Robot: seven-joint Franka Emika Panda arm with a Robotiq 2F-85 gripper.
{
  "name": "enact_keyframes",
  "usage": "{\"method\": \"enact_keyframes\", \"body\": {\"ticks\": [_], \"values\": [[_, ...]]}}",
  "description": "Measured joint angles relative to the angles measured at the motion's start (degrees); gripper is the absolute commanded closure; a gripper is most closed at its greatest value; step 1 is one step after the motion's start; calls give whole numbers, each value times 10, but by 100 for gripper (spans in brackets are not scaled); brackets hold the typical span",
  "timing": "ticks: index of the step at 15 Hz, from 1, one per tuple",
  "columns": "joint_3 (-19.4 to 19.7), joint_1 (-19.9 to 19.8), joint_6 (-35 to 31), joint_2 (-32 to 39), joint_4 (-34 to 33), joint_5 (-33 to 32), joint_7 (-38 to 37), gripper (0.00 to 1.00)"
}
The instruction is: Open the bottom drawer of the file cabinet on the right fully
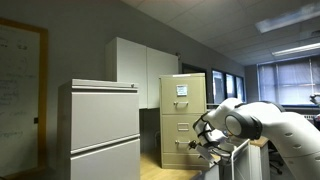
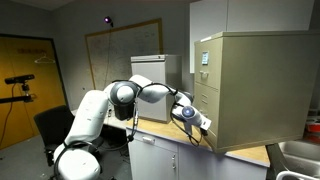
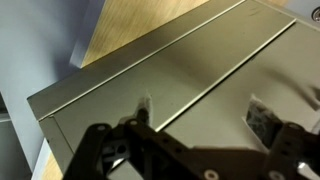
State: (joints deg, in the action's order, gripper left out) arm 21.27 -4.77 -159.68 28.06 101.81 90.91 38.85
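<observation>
A: Where does the claw (image 3: pixel 195 150) stand?

B: It hangs released in front of the cabinet (image 1: pixel 183 115). In the wrist view its fingers (image 3: pixel 100 150) are spread wide with nothing between them. In both exterior views the arm (image 2: pixel 150 92) reaches across and holds the claw low, just beside the cabinet's front.

A: And the bottom drawer (image 1: pixel 178 152)?

B: It is the lowest in the stack, directly above the wooden top (image 2: pixel 245 155) the cabinet stands on. It appears shut, with its face flush with the drawers above. Its small silvery handle (image 3: pixel 145 105) shows partly at the right edge of the wrist view.

A: What does the step call for?

B: Probably a careful approach. The drawers look alike, so the claw should aim for the handle nearest the wood and not the one above it. It would do well to line up squarely, straddle the handle and clench only once it is seated. After that, a straight pull along the drawer's run, without twisting, should bring it out fully.

A: What are the risks?

B: The handle is shallow, so a slip is likely if the grip is off-centre.
</observation>
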Motion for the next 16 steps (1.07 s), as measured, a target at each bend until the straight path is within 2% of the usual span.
{"method": "enact_keyframes", "body": {"ticks": [3,11,13,16], "values": [[0,-1,1,3,-22,24,2,0],[0,0,3,2,-23,70,39,0],[0,2,9,2,-21,65,45,0],[-1,17,27,1,-5,14,46,0]]}}
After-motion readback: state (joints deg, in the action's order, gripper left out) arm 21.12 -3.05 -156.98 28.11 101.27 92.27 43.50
